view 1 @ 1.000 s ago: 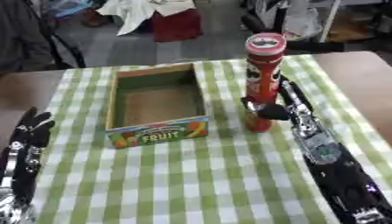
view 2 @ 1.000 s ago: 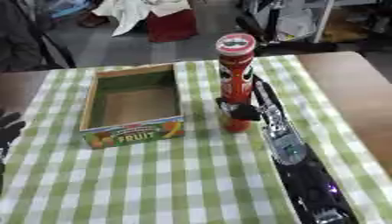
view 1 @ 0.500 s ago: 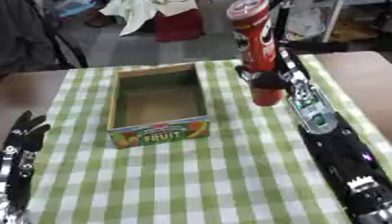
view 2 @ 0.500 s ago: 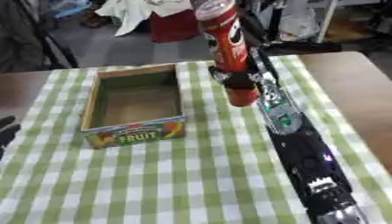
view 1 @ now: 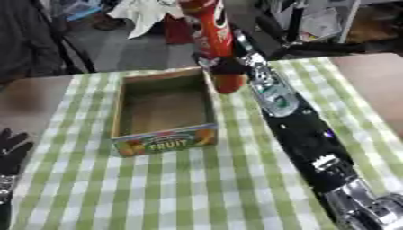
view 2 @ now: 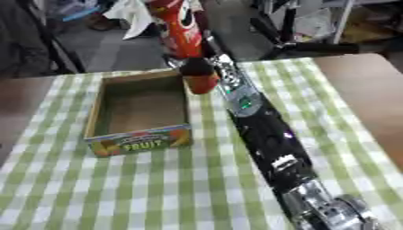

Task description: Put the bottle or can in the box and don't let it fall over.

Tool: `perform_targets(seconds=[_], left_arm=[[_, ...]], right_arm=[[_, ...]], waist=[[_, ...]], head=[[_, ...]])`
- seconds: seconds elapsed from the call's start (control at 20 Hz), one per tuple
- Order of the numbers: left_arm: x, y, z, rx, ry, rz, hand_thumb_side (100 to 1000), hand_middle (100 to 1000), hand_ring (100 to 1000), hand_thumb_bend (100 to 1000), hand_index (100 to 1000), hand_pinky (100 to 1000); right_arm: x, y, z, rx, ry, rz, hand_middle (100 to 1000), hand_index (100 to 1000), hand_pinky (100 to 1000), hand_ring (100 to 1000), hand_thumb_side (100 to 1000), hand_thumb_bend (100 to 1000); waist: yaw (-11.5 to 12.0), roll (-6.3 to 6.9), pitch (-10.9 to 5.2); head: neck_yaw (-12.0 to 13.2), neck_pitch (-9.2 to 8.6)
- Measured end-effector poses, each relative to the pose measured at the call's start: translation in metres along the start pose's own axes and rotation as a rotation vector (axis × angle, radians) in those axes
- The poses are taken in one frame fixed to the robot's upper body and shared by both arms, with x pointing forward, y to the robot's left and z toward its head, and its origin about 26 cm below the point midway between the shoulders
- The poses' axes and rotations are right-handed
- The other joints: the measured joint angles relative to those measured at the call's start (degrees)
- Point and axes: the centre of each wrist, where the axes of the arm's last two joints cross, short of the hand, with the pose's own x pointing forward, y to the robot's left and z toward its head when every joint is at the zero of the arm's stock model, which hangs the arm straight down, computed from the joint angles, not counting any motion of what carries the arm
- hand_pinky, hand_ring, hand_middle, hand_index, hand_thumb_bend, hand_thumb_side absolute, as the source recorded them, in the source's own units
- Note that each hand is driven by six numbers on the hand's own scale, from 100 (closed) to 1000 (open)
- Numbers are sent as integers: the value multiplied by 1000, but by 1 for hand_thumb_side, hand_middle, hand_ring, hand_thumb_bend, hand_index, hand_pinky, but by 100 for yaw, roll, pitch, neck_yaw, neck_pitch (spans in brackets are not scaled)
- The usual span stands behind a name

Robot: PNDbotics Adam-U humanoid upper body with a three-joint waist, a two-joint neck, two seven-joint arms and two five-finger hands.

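Can: a tall red can (view 1: 211, 31) with dark markings stands upright in the air, its top cut off by the upper edge of both views; its orange-red lower end hangs just beside the far right corner of the box, above the cloth and not inside the box.

Right hand: the right hand (view 1: 223, 66) is wrapped around the lower part of the can, dark fingers curled across its front. The right arm (view 1: 303, 134), black with silver joints and a small green light, stretches from the lower right corner diagonally up to the can.

Box: an open cardboard box (view 1: 119, 108) sits on the cloth left of centre, long side running away from the robot. Its near wall carries a colourful label reading FRUIT. The inside shows only a bare brown floor.

Left hand: the left hand (view 1: 11, 149) shows at the lower left edge of the left eye view, fingers straight and pointing up, holding nothing, well apart from the box. It does not show in the right eye view.

Table: a brown table (view 2: 367, 94) is covered across its middle by a green and white checked cloth (view 1: 165, 188); bare wood shows to the left and right of the cloth.

Beyond the table: dark chair legs, a white cloth and other clutter stand on the floor behind the far edge, too blurred to make out.
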Motion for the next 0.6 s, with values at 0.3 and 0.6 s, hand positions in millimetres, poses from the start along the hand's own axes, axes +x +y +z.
perform_targets(seconds=[0.3, 0.6], left_arm=[[1, 0, -2, -4, -7, 1, 835, 841, 863, 708, 998, 977], [1, 0, -2, -4, -7, 1, 836, 841, 863, 709, 998, 978]], right_arm=[[-15, 21, 5, 148, 2, 119, 864, 951, 1000, 903, 427, 586], [-31, 18, 11, 136, 19, 196, 907, 988, 1000, 939, 574, 738]], waist=[[70, 0, 16], [36, -23, 16]], head=[[-146, -30], [-144, -54]])
